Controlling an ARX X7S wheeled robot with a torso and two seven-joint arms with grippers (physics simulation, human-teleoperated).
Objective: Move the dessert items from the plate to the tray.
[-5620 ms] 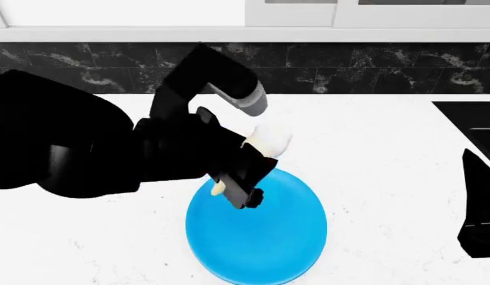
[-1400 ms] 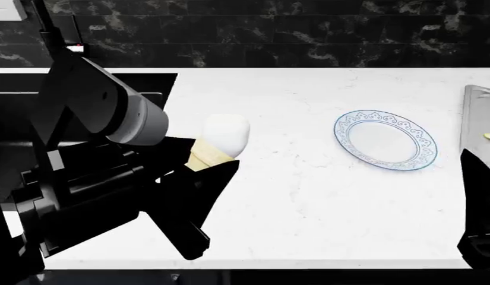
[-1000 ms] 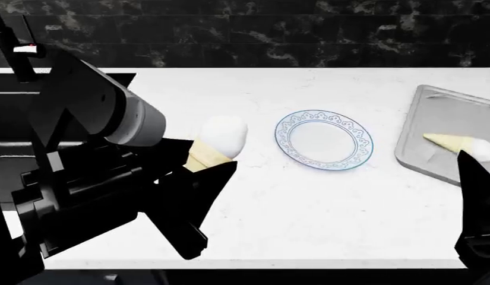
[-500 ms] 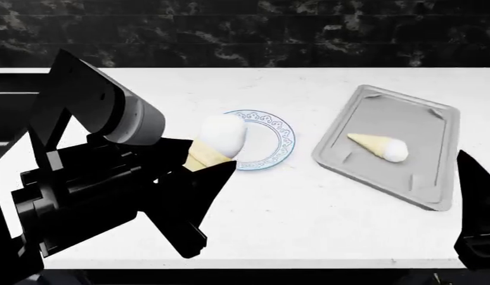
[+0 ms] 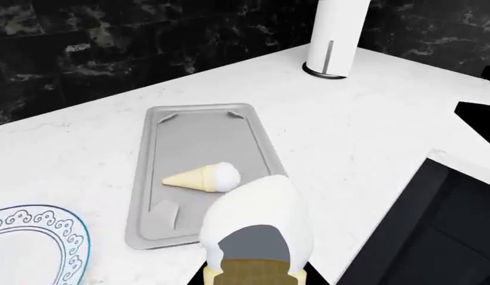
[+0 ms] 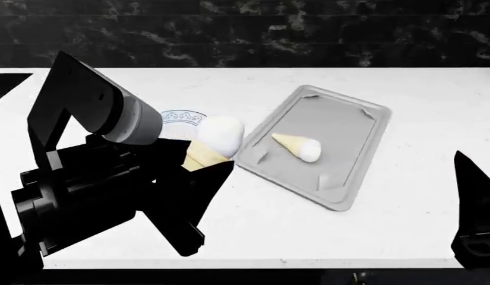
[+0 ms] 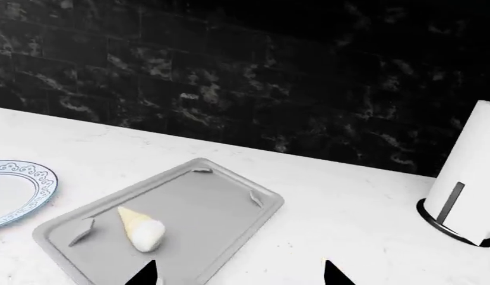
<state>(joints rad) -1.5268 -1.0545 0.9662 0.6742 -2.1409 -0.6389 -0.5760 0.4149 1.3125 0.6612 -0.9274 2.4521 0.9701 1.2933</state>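
Note:
My left gripper (image 6: 199, 159) is shut on an ice-cream cone (image 6: 217, 138), pale yellow with a white scoop, held above the counter just beside the tray's near-left edge. In the left wrist view that cone (image 5: 256, 228) fills the foreground, with the gripper (image 5: 255, 278) at its base. The light-grey tray (image 6: 348, 130) lies at an angle on the white counter, and a second cone (image 6: 299, 146) lies on its side in it. The right wrist view shows the tray (image 7: 221, 208) and the lying cone (image 7: 142, 228). My right gripper (image 7: 240, 276) is open and empty. The plain blue plate is out of view.
A white dish with a blue scroll rim (image 6: 181, 117) sits left of the tray, half hidden by my left arm. A white paper-towel roll (image 7: 467, 178) stands beyond the tray's far end. A black marble wall backs the counter. The counter's front edge is close.
The view has swung right: the tray slid left toward the middle and the scroll-rimmed dish slipped behind my left arm. The cone stays held in my left gripper.

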